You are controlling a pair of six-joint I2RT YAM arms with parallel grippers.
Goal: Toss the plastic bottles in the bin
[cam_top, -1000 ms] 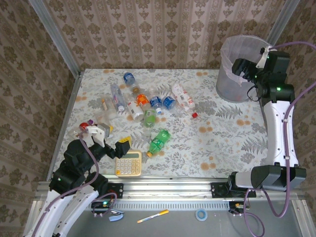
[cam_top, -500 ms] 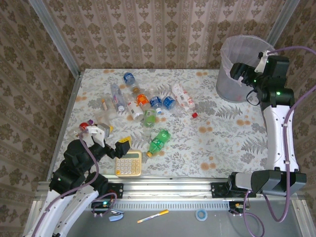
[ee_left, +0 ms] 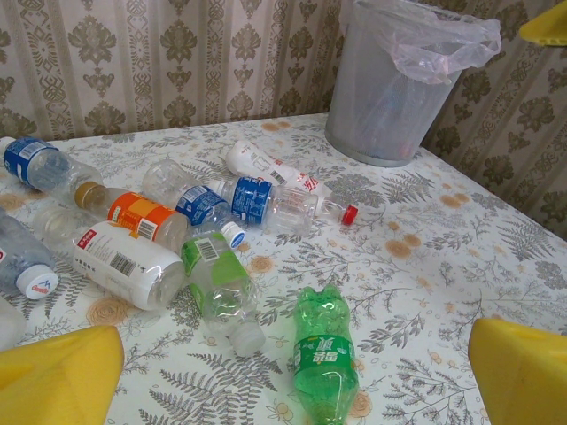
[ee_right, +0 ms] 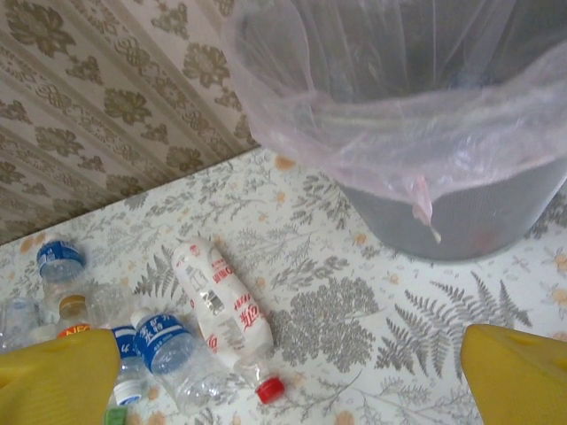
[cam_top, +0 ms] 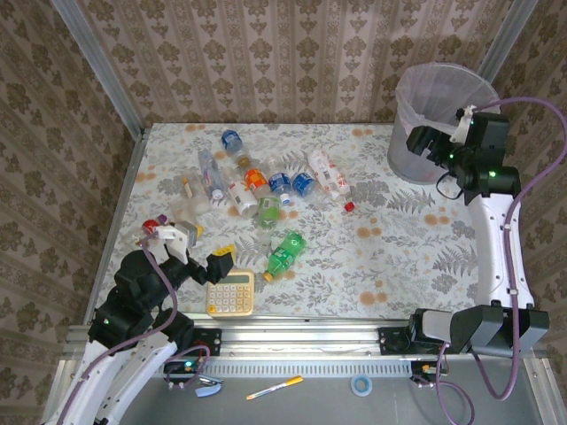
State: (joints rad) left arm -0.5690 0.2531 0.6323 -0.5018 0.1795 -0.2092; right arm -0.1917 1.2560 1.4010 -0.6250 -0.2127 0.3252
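Small plastic bottles (cam_top: 266, 186), clear, green & white w/ coloured labels, lie on their sides across the centre-left of the floral-patterned bench (cam_top: 390, 257), well apart from the round grey bin (cam_top: 416, 158) w/ pinkish bag liner at the far-right corner. Closest to the arms' side is the green plastic bottle (cam_top: 285, 253). Its long axis runs diagonal, cap end near-left, base far-right. It sits just right of and ahead of the left claw (cam_top: 200, 250), past the yellow calculator (cam_top: 230, 292), so the left arm is prob. the nearer one. The left claw is spread wide, nothing in it. The right claw (cam_top: 423, 146) hangs beside the bin wall, also fully released & empty. The white red-labelled bottle (ee_right: 221, 301) is its closest pick.
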